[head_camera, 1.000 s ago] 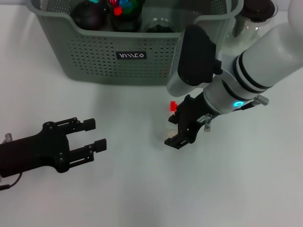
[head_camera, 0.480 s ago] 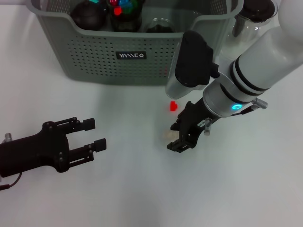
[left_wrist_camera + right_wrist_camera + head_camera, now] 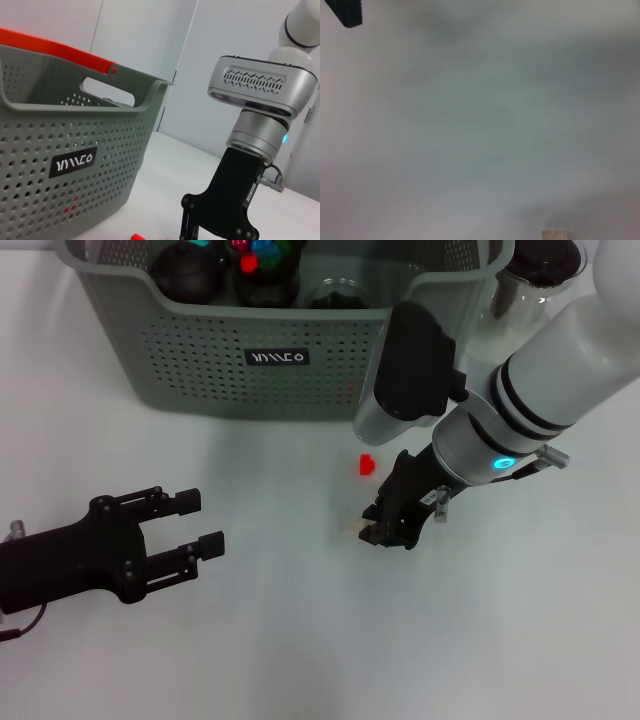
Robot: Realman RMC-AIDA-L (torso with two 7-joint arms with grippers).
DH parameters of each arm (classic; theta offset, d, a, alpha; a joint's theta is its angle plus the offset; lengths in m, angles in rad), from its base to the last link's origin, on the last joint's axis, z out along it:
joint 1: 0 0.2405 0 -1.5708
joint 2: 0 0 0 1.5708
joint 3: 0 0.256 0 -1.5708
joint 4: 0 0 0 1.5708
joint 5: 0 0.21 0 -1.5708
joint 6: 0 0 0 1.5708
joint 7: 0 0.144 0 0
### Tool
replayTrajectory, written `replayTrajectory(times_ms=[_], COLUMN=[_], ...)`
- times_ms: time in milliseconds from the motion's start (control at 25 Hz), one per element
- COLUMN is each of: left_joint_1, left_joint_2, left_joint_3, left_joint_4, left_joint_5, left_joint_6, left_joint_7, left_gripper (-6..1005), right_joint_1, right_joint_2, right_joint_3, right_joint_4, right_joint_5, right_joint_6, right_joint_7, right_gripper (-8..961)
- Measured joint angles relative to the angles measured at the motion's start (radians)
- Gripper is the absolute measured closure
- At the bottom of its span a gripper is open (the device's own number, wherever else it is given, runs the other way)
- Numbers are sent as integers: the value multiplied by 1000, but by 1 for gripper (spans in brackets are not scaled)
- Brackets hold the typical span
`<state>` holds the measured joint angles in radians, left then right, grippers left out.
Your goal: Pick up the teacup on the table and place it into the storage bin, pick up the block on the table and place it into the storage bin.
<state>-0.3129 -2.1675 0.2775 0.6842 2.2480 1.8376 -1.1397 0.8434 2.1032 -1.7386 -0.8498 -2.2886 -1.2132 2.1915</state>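
Two small blocks lie on the white bench: a pale wooden block at the tip of the right gripper, a red block just beyond. Whether its jaws grip the pale block I cannot tell. The left gripper, jaws apart, is farther off. The grey-green perforated storage bin carries a black label, white lettering unclear.

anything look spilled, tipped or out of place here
Nothing stands out. The storage bin sits upright, the small red block lies on the table, and the right gripper is down beside a pale block.
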Motion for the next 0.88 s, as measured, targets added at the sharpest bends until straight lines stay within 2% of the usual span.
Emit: replayTrajectory(times_ms=[160, 200, 240, 280, 400, 600, 720, 880], left_joint_1=[0, 0, 0, 0, 0, 0, -1, -8], left_joint_2=[0, 0, 0, 0, 0, 0, 1, 2], left_joint_3=[-1, -1, -1, -1, -1, -1, -1, -1], left_joint_4=[0, 0, 0, 0, 0, 0, 0, 0], left_joint_5=[0, 0, 0, 1, 2, 2, 1, 0], left_joint_6=[0, 0, 0, 0, 0, 0, 0, 0], left_joint_7=[0, 0, 0, 0, 0, -1, -1, -4], left_gripper=[366, 366, 366, 366, 366, 366, 366, 367], right_joint_1=[-8, -10, -18, -18, -41, -102, -136, -140], right_joint_2=[-3, -4, -4, -4, -5, -6, -5, -3], right_joint_3=[40, 57, 117, 117, 240, 447, 512, 522], right_joint_4=[-23, -32, -64, -64, -145, -315, -384, -391], right_joint_5=[1, 1, 2, 2, 32, 193, 313, 440], right_joint_6=[-25, -34, -83, -83, -200, -371, -363, -279], right_joint_7=[2, 1, -12, -12, -60, -153, -187, -229], right_gripper=[708, 716, 724, 733, 749, 748, 748, 747])
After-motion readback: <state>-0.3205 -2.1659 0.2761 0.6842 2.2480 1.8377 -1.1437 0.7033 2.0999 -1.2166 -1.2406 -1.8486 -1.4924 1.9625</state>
